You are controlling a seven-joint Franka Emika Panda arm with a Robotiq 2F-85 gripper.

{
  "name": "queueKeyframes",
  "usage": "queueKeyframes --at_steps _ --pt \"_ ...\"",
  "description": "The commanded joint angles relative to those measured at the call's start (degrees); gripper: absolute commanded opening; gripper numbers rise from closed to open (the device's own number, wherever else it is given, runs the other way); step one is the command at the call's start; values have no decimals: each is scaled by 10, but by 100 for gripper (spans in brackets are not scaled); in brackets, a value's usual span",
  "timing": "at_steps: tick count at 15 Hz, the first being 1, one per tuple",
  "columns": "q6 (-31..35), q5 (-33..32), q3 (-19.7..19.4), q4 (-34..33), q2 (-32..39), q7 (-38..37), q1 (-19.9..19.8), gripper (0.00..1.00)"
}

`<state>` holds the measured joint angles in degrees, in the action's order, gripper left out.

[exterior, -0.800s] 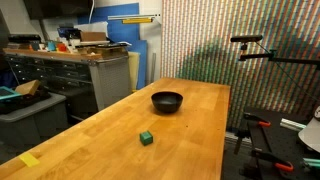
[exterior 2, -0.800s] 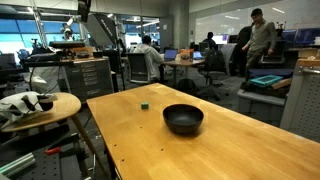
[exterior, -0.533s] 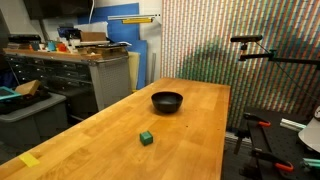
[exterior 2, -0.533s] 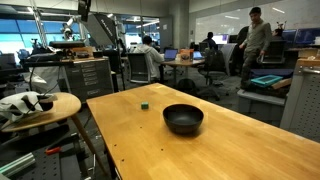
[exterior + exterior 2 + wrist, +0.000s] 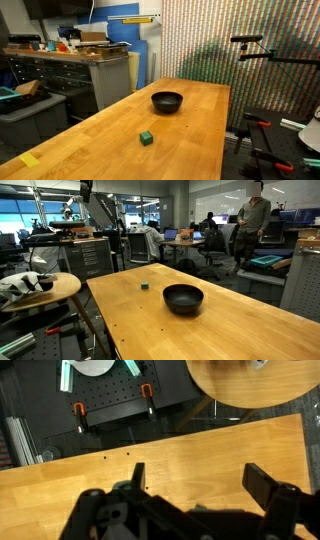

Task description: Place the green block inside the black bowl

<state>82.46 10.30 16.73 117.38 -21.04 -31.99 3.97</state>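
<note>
The green block (image 5: 146,138) is a small dark green cube that sits on the wooden table (image 5: 190,130), nearer the camera than the black bowl (image 5: 167,101). In an exterior view the block (image 5: 144,283) lies beyond the bowl (image 5: 183,298), a short way apart from it. The bowl is empty. The arm and gripper do not show in the first exterior view, but the gripper shows at the top edge of the second, toward the left. In the wrist view my gripper (image 5: 200,480) is open and empty above table wood (image 5: 200,450). A small part of the block but not the bowl shows in the wrist view.
A yellow tape piece (image 5: 29,160) lies at the table's near corner. A round side table (image 5: 40,288) with a white object stands beside the table, also in the wrist view (image 5: 250,380). Clamps and a dark plate (image 5: 110,405) lie past the table edge. A person stands behind.
The block, bowl and table have not moved. The standing person in the background has shifted a little.
</note>
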Motion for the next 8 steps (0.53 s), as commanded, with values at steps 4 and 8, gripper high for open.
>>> queueKeyframes --at_steps 4,8 --pt "93 0 7 -14 45 -55 10 100" --pt "152 -7 11 -20 88 -88 19 100"
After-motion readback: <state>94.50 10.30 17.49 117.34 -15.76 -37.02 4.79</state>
